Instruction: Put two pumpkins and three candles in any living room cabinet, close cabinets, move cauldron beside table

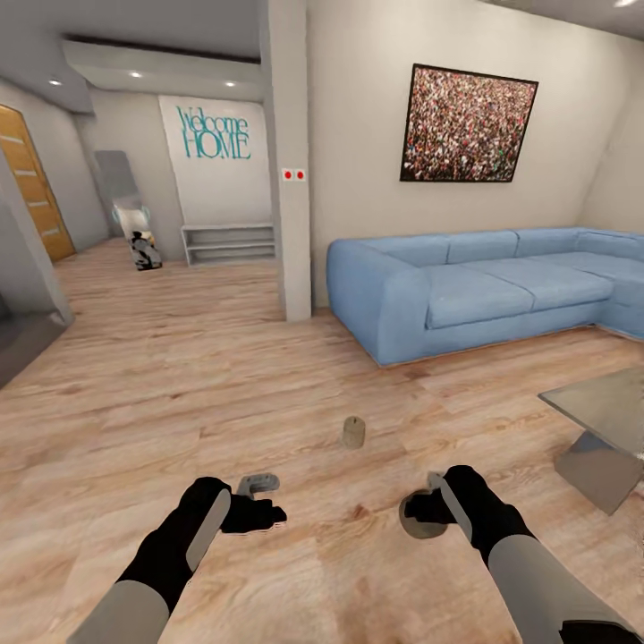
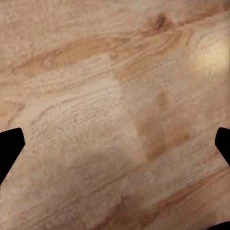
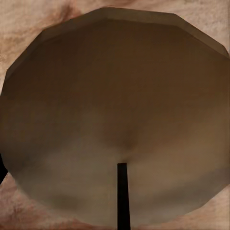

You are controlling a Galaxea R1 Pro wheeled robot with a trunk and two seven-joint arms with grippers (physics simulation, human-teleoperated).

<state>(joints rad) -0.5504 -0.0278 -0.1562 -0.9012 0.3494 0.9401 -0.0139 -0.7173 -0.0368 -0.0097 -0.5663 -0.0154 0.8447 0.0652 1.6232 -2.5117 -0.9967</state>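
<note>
One small tan candle (image 1: 353, 432) stands upright on the wood floor ahead of me, between my two arms. A second candle (image 1: 423, 527) sits at the tip of my right gripper (image 1: 413, 512), which looks shut on it. In the right wrist view that candle (image 3: 115, 105) is very close, its round top and dark wick facing the camera, and the fingers are almost hidden. My left gripper (image 1: 273, 499) hovers low over bare floor, open, with its dark fingertips (image 2: 9, 148) wide apart. The glass-topped table (image 1: 617, 394) shows at the right edge. Pumpkins, cabinet and cauldron are out of view.
A blue corner sofa (image 1: 483, 286) stands beyond the candles against the wall. A grey pillar (image 1: 288, 179) divides the room from a hallway with a white low shelf (image 1: 228, 243) and a wooden door (image 1: 36, 188). Open wood floor (image 1: 179, 385) lies to the left.
</note>
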